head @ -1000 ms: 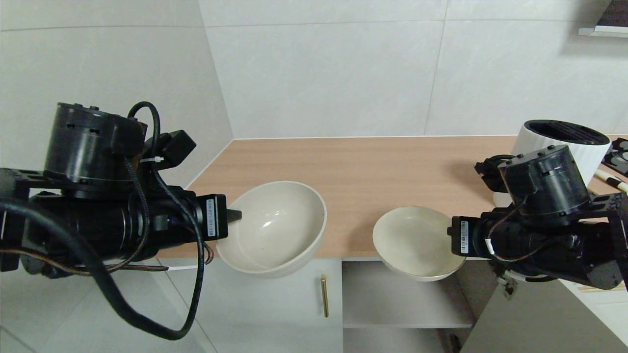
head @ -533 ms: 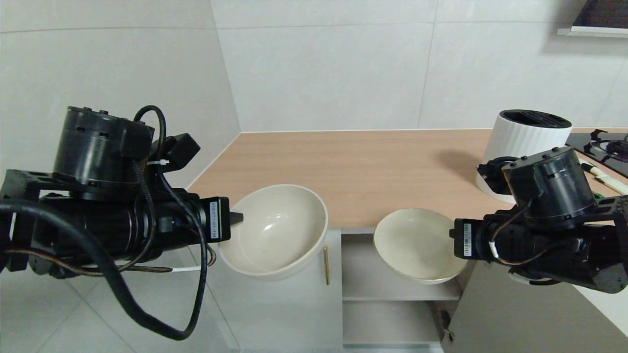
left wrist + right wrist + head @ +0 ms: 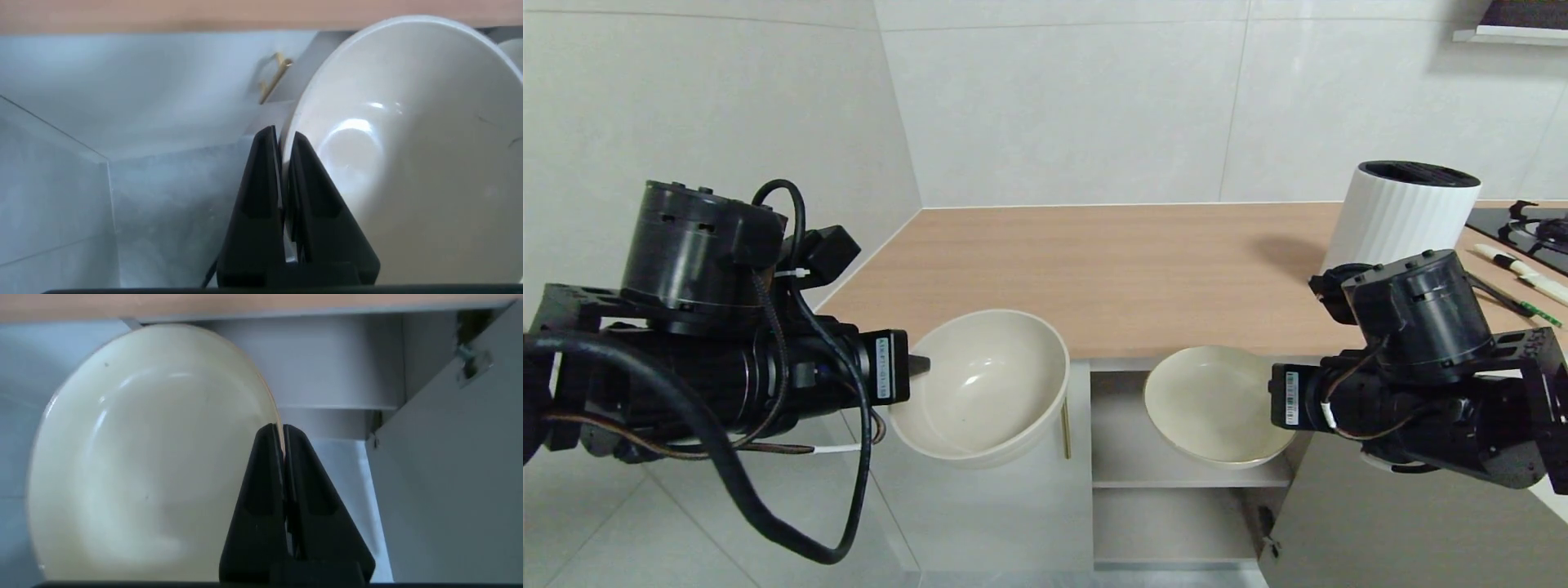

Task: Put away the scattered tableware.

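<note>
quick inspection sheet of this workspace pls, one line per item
surface: wooden countertop, running back to a tiled wall
job's things: deep bowl and shallow bowl, both held in the air in front of the counter's edge
clutter: white ribbed canister and utensils at the counter's right end
grippers: left gripper shut on the deep bowl's rim; right gripper shut on the shallow bowl's rim
cables: black cable loops below the left arm
surroundings: open cabinet with a shelf under the counter
</note>
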{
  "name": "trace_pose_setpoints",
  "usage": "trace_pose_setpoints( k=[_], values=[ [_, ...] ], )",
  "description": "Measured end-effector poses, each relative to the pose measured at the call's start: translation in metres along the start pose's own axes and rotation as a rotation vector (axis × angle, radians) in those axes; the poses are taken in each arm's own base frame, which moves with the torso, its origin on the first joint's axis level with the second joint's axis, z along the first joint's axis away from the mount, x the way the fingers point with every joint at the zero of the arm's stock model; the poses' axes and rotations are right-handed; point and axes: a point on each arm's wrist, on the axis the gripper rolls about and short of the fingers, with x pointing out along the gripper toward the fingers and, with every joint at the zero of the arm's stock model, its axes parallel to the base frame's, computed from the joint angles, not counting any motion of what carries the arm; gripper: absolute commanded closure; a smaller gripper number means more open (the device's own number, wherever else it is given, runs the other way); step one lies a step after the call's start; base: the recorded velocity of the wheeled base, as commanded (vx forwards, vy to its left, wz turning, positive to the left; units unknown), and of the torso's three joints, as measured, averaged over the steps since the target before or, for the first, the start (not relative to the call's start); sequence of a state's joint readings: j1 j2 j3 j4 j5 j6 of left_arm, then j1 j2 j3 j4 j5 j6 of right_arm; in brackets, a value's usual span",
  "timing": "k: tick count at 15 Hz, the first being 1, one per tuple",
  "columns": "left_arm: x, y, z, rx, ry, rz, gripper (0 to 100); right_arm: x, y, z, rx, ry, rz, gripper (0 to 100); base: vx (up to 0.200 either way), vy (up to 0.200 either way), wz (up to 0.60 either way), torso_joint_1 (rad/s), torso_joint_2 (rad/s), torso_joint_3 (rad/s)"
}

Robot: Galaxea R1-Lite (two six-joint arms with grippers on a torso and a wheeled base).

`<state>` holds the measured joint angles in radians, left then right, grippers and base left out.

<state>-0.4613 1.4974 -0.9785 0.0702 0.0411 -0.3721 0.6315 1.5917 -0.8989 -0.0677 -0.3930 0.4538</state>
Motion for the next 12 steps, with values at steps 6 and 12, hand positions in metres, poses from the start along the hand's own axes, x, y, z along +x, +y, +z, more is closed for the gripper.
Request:
trace_pose_setpoints(
  k=[6,12],
  values=[
    [0.0043,0.0001,-0.0012,0.001,0.012,0.004,100,0.0039,0.0012,-0.003,-0.008,0.012,-0.009,100,0.0,0.0,0.0,-0.166,0.48,0.319],
    [0.0078,0.0004,-0.0023,0.001,0.023,0.009,100,0.0096,0.0053,-0.0082,-0.026,0.024,-0.03,100,0.0,0.0,0.0,-0.114,0.46,0.336]
  ],
)
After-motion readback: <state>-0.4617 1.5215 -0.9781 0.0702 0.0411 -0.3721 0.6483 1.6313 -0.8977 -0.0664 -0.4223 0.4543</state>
